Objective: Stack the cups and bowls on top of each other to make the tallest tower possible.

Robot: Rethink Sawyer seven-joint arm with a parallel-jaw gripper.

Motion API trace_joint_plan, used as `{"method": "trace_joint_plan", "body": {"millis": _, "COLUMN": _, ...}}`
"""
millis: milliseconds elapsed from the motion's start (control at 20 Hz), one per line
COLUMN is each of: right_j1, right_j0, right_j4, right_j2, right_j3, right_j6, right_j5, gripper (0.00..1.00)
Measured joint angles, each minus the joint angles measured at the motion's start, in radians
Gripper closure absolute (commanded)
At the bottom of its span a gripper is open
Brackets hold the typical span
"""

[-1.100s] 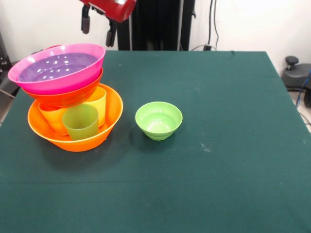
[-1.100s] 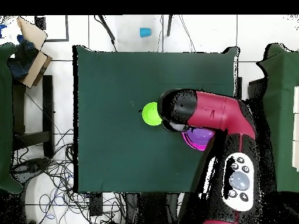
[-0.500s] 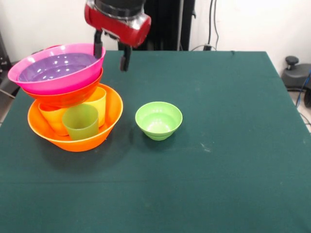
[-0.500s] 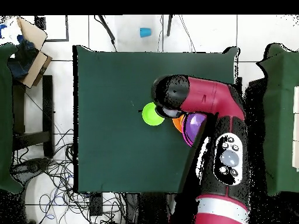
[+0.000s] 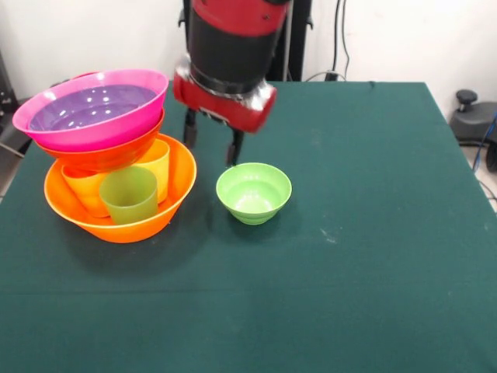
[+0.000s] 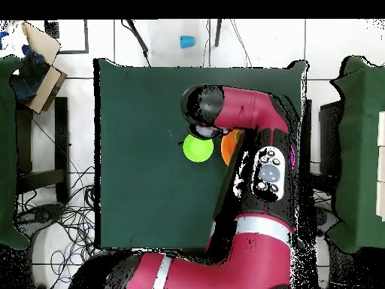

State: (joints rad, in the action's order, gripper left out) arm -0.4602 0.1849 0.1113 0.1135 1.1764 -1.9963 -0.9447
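The tower stands at the left. Its base is a large orange bowl [image 5: 180, 180] holding a green cup [image 5: 129, 195], a yellow cup [image 5: 158, 162] and an orange cup [image 5: 84, 191]. On these cups rest a red-orange bowl [image 5: 101, 156], a pink bowl [image 5: 116, 129] and a purple bowl [image 5: 92, 106], nested. A small light green bowl [image 5: 253, 192] [image 6: 196, 147] sits alone on the table, right of the tower. My gripper [image 5: 210, 140] hangs open and empty high above the gap between tower and light green bowl. In the overhead view the arm covers most of the tower.
The green table [image 5: 365, 233] stretches to the right and front. A blue cup [image 6: 186, 41] lies on the floor beyond the table's edge. A cardboard box [image 6: 41, 60] sits off the table's corner.
The arm has come down and swung from above the pink bowl's far rim to a spot above and beside the light green bowl. Bowls and cups have not moved.
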Motion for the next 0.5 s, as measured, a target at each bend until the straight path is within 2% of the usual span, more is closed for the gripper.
{"method": "trace_joint_plan", "body": {"millis": 250, "right_j1": 0.072, "right_j0": -0.037, "right_j4": -0.013, "right_j2": 0.003, "right_j3": -0.074, "right_j6": -0.002, "right_j5": 0.000, "gripper": 0.00}}
{"method": "trace_joint_plan", "body": {"millis": 500, "right_j1": 0.110, "right_j0": -0.074, "right_j4": -0.029, "right_j2": 0.015, "right_j3": -0.122, "right_j6": -0.014, "right_j5": 0.000, "gripper": 0.00}}
